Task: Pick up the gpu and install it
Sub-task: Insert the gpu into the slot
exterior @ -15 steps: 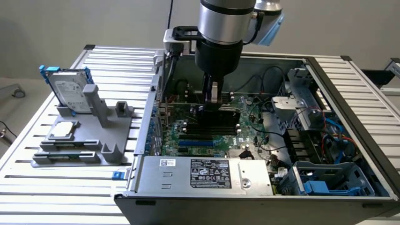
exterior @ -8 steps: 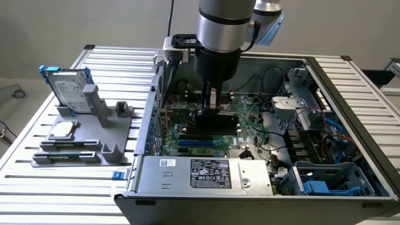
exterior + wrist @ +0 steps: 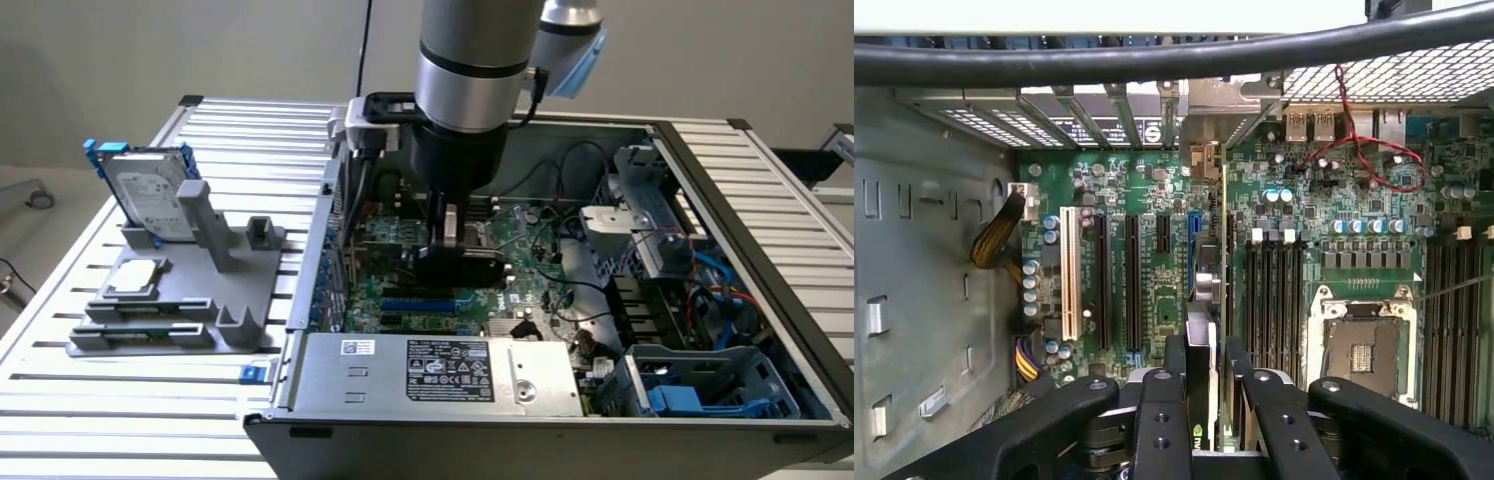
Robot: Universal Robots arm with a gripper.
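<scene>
The gpu (image 3: 467, 268), a black-faced card, hangs inside the open computer case (image 3: 747, 180) just above the green motherboard (image 3: 534, 250). My gripper (image 3: 451, 232) is shut on its upper edge, reaching straight down from the arm. In the wrist view the gpu (image 3: 1200, 325) appears edge-on, running from between my black fingers (image 3: 1159, 415) toward its metal bracket (image 3: 1206, 155) at the case's rear slot openings. My gripper (image 3: 1199, 400) clamps it from both sides. The card stands upright over the motherboard beside the black expansion slots (image 3: 1131, 280); whether it touches a slot is hidden.
A grey fixture (image 3: 174, 300) on the exterior view's left carries a silver hard drive with blue rails (image 3: 144, 195) and a small silver chip (image 3: 136, 277). The power supply (image 3: 427, 370) fills the case's front. The open CPU socket (image 3: 1359, 350), memory slots (image 3: 1274, 300) and a thick black cable (image 3: 1154, 55) lie close.
</scene>
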